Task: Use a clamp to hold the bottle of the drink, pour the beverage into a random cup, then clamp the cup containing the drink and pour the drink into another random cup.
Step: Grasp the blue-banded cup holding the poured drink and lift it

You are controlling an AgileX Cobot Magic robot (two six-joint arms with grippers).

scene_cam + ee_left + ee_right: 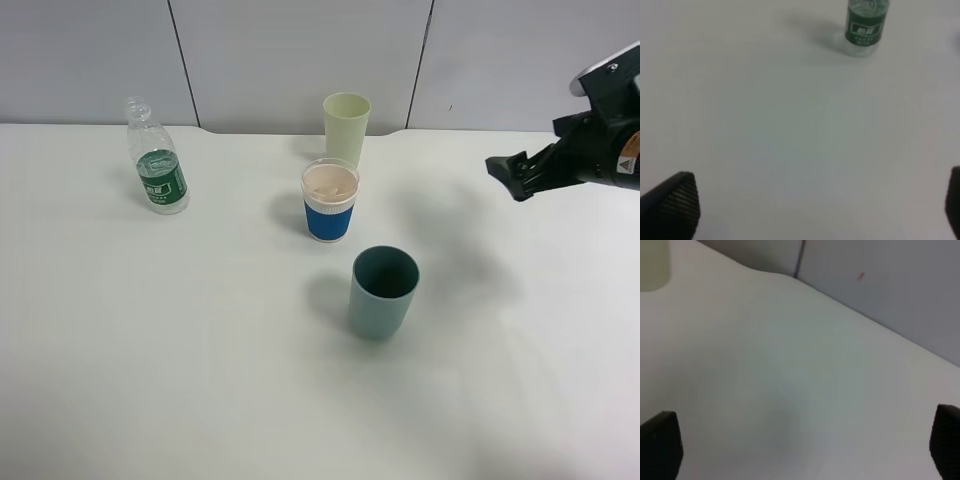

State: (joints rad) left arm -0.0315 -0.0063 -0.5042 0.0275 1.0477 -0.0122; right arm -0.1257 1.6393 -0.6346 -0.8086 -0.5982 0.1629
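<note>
My left pincer (812, 202) is wide and empty, facing the bottle (158, 165) that stands upright at the far left of the desk (200, 380). My right pincer (508, 178), also wide, hangs well right of the blue cup (330, 203). I judge a cup comes first: close level on its side and keep it upright.

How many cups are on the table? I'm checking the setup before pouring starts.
3. A pale yellow-green plastic cup stands farthest back, a blue-sleeved paper cup just in front of it, and a grey-teal plastic tumbler nearest the camera. None seems hidden.
</note>
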